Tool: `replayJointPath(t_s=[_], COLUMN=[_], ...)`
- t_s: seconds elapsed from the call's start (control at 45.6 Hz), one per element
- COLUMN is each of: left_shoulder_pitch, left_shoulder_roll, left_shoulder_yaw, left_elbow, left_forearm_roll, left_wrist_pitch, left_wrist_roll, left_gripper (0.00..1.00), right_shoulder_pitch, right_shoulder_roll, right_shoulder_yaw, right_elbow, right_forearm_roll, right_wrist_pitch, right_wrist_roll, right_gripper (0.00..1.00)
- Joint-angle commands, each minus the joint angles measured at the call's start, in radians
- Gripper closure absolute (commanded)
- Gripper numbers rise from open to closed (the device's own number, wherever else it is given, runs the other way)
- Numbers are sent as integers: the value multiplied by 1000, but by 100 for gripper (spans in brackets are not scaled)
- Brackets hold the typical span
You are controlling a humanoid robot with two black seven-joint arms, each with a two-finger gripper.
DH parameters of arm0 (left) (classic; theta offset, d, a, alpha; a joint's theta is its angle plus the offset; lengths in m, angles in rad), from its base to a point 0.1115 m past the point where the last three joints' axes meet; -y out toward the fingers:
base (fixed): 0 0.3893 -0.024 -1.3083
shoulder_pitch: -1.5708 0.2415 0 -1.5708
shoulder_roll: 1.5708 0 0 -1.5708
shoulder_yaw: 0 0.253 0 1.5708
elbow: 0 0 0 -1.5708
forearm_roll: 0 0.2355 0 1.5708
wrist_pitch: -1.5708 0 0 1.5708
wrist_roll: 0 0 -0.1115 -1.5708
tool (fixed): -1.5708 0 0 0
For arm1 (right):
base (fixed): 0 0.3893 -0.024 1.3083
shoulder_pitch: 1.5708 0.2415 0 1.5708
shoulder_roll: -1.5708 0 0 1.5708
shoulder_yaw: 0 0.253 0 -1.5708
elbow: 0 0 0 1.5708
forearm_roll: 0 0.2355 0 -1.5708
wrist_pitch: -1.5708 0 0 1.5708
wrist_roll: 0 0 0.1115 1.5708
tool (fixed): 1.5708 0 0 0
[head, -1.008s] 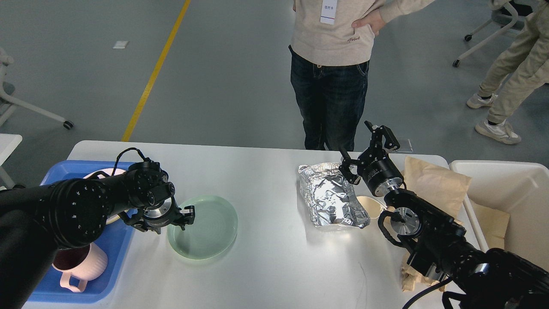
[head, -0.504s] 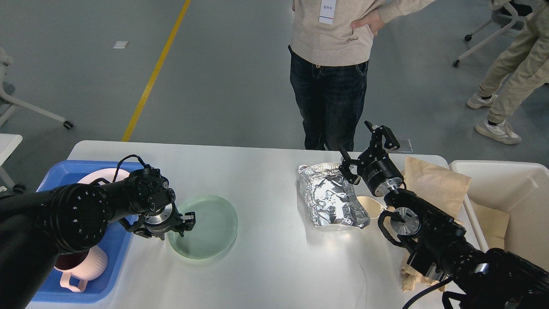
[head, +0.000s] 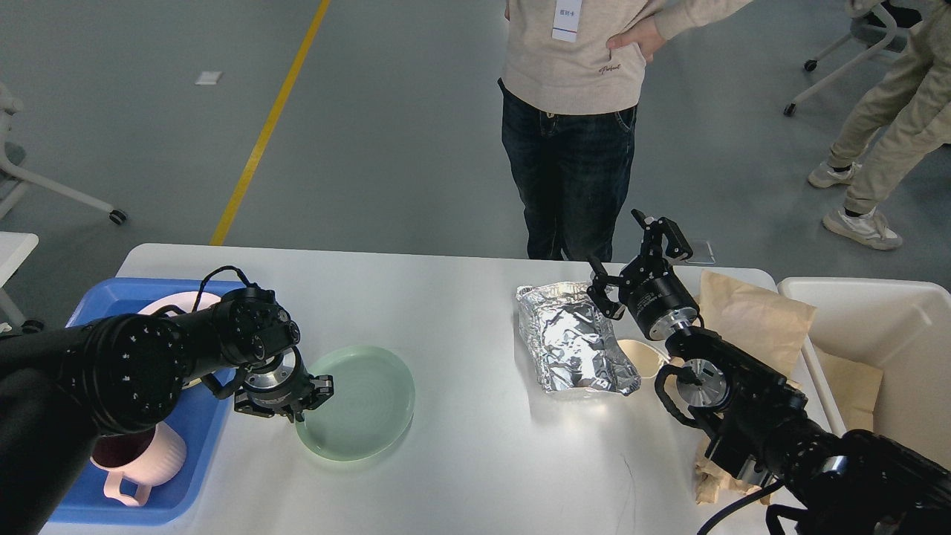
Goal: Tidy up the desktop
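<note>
The white desktop [head: 461, 312] carries a pale green plate [head: 360, 405] at front left and a crumpled silver foil bag [head: 572, 342] right of the middle. A brown paper bag [head: 750, 319] lies at the right edge, with a small cream bowl [head: 643, 357] between it and the foil bag. My left gripper [head: 310, 397] points down at the plate's left rim and is shut on it; the plate looks slightly tilted. My right gripper [head: 630, 249] is open and empty, held above the far right corner of the foil bag.
A blue tray [head: 111, 297] at the left edge holds a white plate [head: 178, 305] and a pink mug [head: 141, 461]. A white bin [head: 891, 312] stands off the table's right end. A person [head: 572, 111] stands at the far edge.
My left gripper has dropped lower onto the plate's left rim and closed in. The plate has shifted slightly right and toward me. The right arm has not moved.
</note>
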Motion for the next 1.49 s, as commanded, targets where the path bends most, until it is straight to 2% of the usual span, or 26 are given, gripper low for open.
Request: replayJointPath(t_s=[0.0, 0.132, 0.285, 0.614, 0.833, 0.986, 1.096, 1.271, 1.469], left_shoulder_pitch=[-4, -21, -73, -130, -211, -235, -286, -381, -531], left_shoulder_roll=[2, 14, 71, 122, 162, 166, 174, 240, 362], left_shoulder_yaw=[-8, -47, -54, -54, -60, -78, -78, -83, -78], left_elbow=[-1, -8, -8, -7, -7, -8, -17, -34, -149], left_forearm_roll=[-1, 1, -1, 2, 2, 4, 4, 2, 2], left_wrist_pitch=[-1, -13, -85, -94, -152, -162, -172, -249, -298], left_wrist_roll=[1, 4, 4, 4, 4, 14, 27, 29, 27], left_gripper=[100, 100, 100, 100, 100, 100, 100, 100, 100], right_shoulder_pitch=[0, 0, 0, 0, 0, 0, 0, 0, 0], right_shoulder_roll=[0, 0, 0, 0, 0, 0, 0, 0, 0], right_shoulder_yaw=[0, 0, 0, 0, 0, 0, 0, 0, 0], right_elbow=[-1, 1, 1, 1, 1, 1, 1, -1, -1], right_forearm_roll=[0, 0, 0, 0, 0, 0, 0, 0, 0], right_wrist_pitch=[0, 0, 0, 0, 0, 0, 0, 0, 0], right_wrist_roll=[0, 0, 0, 0, 0, 0, 0, 0, 0], right_gripper=[0, 0, 0, 0, 0, 0, 0, 0, 0])
